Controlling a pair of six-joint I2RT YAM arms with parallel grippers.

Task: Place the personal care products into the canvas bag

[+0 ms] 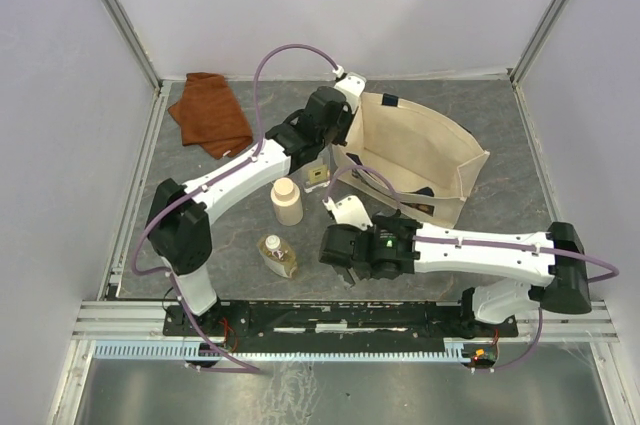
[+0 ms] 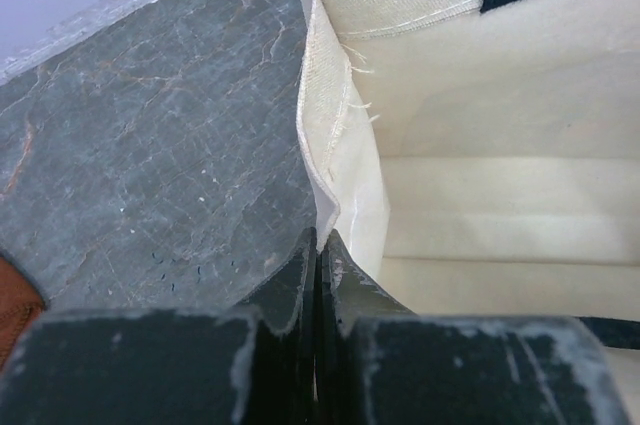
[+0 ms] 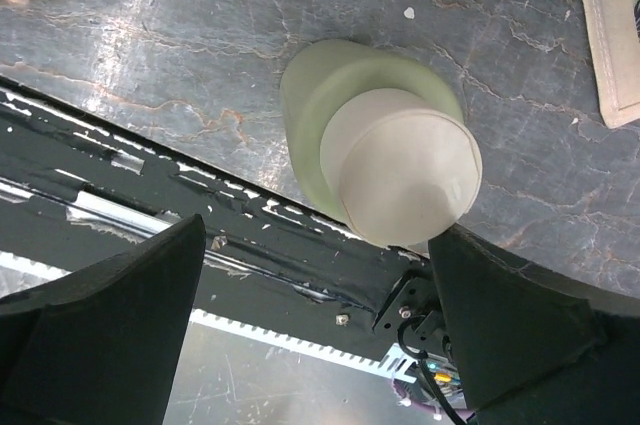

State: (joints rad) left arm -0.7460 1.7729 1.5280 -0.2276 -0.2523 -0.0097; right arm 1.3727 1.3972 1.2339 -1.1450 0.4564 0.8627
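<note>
Left wrist, jaws pinching canvas bag

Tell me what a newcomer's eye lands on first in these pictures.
The big beige canvas bag stands open toward the table's far middle, and the shut left gripper pinches its rim at the left corner. Near the front edge, the right gripper hangs wide open over the upright olive-green cylinder. The cream cylinder and amber flat bottle stand between the arms.
</note>
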